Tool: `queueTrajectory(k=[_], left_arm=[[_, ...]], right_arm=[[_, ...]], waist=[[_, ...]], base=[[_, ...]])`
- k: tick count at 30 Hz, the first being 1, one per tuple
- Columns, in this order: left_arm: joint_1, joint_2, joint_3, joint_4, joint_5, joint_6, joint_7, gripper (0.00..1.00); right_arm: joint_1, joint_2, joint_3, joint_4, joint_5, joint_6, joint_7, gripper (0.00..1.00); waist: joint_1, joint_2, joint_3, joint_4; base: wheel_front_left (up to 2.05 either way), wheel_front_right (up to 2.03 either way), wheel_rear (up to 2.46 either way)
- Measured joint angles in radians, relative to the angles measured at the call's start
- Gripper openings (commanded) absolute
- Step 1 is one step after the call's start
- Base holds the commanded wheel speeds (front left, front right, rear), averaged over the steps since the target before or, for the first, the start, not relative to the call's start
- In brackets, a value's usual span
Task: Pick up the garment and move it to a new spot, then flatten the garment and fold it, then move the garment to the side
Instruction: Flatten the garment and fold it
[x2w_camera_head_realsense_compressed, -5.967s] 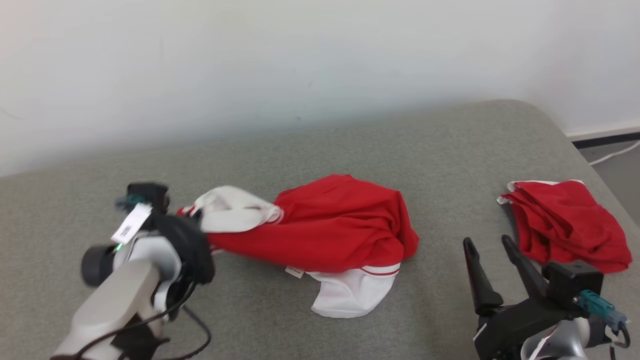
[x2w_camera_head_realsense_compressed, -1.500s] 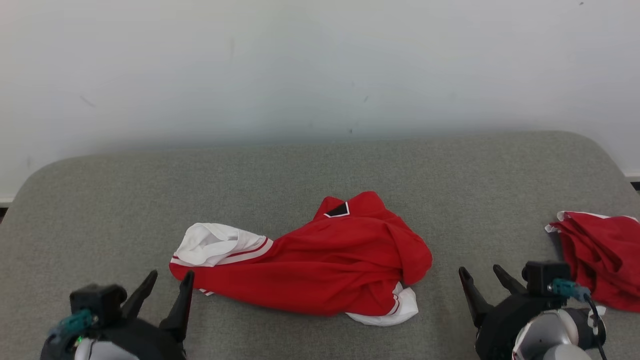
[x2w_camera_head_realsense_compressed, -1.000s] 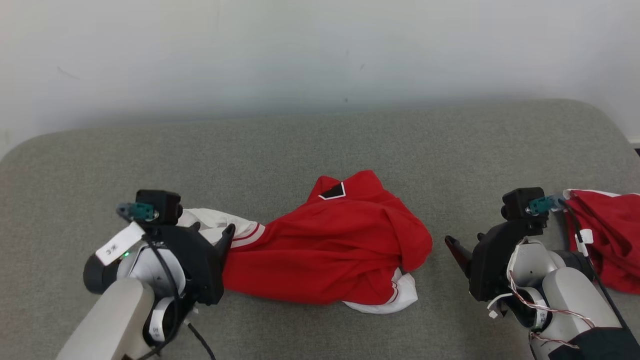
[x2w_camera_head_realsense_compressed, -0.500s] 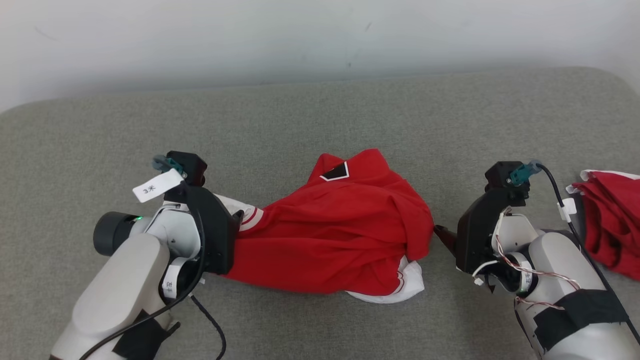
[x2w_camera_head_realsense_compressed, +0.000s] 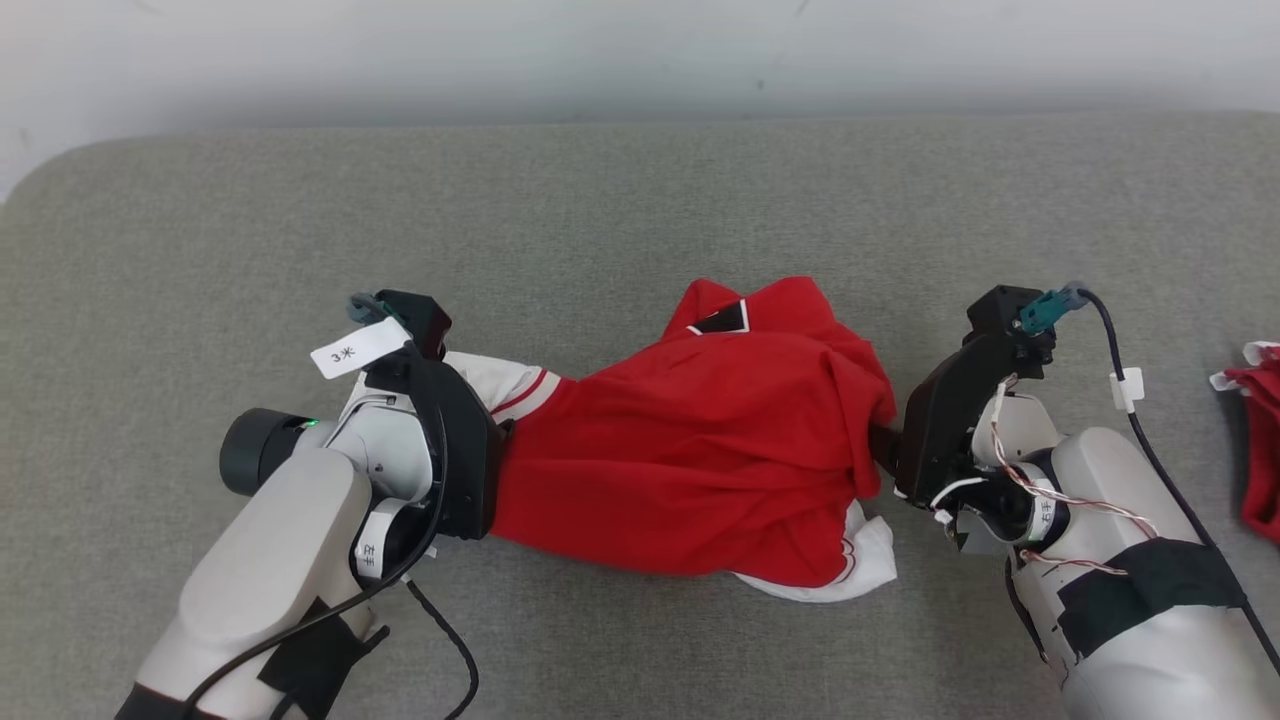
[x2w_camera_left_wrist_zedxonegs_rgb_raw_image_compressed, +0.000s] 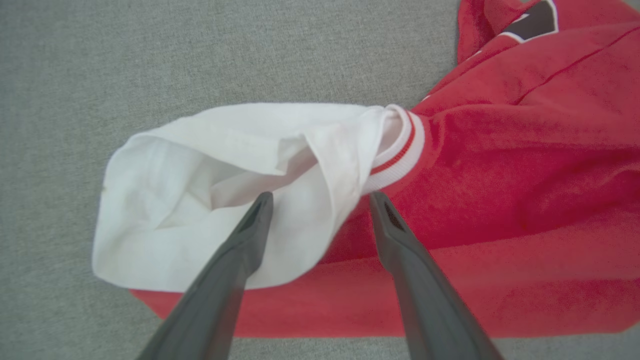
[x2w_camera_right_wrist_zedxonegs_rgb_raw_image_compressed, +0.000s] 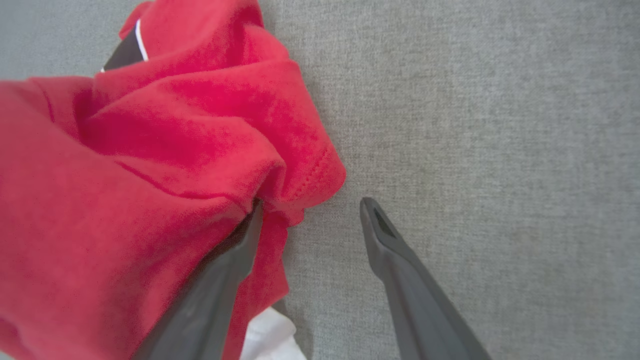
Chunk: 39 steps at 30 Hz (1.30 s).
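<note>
Jaws gape, touching 2 ends of garment (x2w_camera_head_realsense_compressed: 690, 450).

The head view looks steeply down from above and behind both arms onto the grey fabric-covered surface (x2w_camera_head_realsense_compressed: 640, 200). It takes in the whole red and white jersey (x2w_camera_head_realsense_compressed: 700, 450), with a strip of wall (x2w_camera_head_realsense_compressed: 640, 40) along the top edge. The left wrist view sits close over the jersey's white section (x2w_camera_left_wrist_zedxonegs_rgb_raw_image_compressed: 210, 190), facing down along the left end effector (x2w_camera_left_wrist_zedxonegs_rgb_raw_image_compressed: 320, 197). The right wrist view is just as near, looking down along the right end effector (x2w_camera_right_wrist_zedxonegs_rgb_raw_image_compressed: 310, 202) at the jersey's opposite red edge. All three views share the black patch (x2w_camera_head_realsense_compressed: 722, 320) on the jersey.
</note>
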<state>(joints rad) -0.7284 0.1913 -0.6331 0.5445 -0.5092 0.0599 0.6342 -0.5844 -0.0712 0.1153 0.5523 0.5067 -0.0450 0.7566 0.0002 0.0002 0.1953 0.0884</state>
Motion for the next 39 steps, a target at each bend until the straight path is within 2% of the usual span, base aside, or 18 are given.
queueTrajectory(k=[5,6,7,8,9,10,11,19,30,31,36,39], left_arm=[[-0.018,0.000,0.001,0.024,0.000,-0.009,-0.002,1.00],[-0.020,0.000,0.001,0.028,0.000,-0.017,-0.005,1.00],[-0.020,-0.001,0.000,0.028,0.000,-0.018,-0.009,0.95],[-0.020,-0.003,0.000,0.028,0.000,-0.020,-0.011,0.73],[-0.020,-0.004,0.000,0.028,0.000,-0.027,-0.012,0.48],[-0.020,-0.005,0.000,0.028,0.000,-0.027,-0.020,0.08],[-0.020,-0.006,0.001,0.031,0.000,-0.030,-0.028,0.00],[-0.057,-0.015,0.025,0.048,0.000,-0.023,-0.101,0.00],[-0.054,-0.016,0.009,0.086,0.006,-0.031,-0.115,0.00],[-0.053,-0.016,0.007,0.087,0.006,-0.032,-0.115,0.00],[-0.019,-0.016,0.003,0.089,0.006,-0.034,-0.111,0.00],[-0.012,-0.019,0.000,0.095,0.005,-0.035,-0.109,0.00]], right_arm=[[-0.005,0.004,-0.011,0.017,0.039,0.000,-0.010,1.00],[-0.008,0.005,-0.009,0.029,0.039,0.001,-0.010,0.88],[-0.008,0.004,-0.007,0.031,0.038,0.001,-0.010,0.40],[-0.008,0.004,0.000,0.033,0.037,0.001,-0.010,0.00],[-0.008,0.004,0.008,0.036,0.035,0.001,-0.010,0.00],[-0.008,0.004,0.017,0.040,0.030,0.003,-0.013,0.00],[-0.011,0.005,0.021,0.050,0.019,0.002,-0.023,0.00],[-0.070,-0.034,0.000,0.052,-0.045,-0.026,-0.123,0.00],[-0.044,-0.054,0.025,0.063,-0.085,-0.027,-0.151,0.00],[-0.036,-0.054,0.028,0.064,-0.085,-0.027,-0.150,1.00],[-0.013,-0.054,0.064,0.059,-0.112,-0.027,-0.149,1.00],[-0.013,-0.072,0.075,0.053,-0.152,-0.040,-0.150,1.00]], waist=[[-0.0001,0.0000,0.005,0.017],[0.0000,0.0000,0.003,0.017],[0.0000,0.0000,0.000,0.017],[-0.0001,0.0000,-0.001,0.017],[-0.0003,0.0000,-0.003,0.017],[-0.0003,0.0000,-0.004,0.016],[-0.0003,0.0000,-0.006,0.016],[-0.0003,0.0000,-0.028,0.004],[-0.0002,-0.0002,-0.065,-0.011],[-0.0003,-0.0003,-0.068,-0.012],[-0.0003,-0.0002,-0.070,-0.013],[-0.0002,-0.0002,-0.070,-0.014]], base=[[0.00,0.00,0.00],[0.00,0.00,0.00],[0.00,0.00,0.00],[0.00,0.00,0.00],[0.00,0.00,0.00],[0.00,0.00,0.00],[0.00,0.00,0.00],[0.00,0.00,0.00],[0.00,0.00,0.00],[0.00,0.00,0.00],[0.00,0.00,0.00],[0.00,0.00,0.00]])
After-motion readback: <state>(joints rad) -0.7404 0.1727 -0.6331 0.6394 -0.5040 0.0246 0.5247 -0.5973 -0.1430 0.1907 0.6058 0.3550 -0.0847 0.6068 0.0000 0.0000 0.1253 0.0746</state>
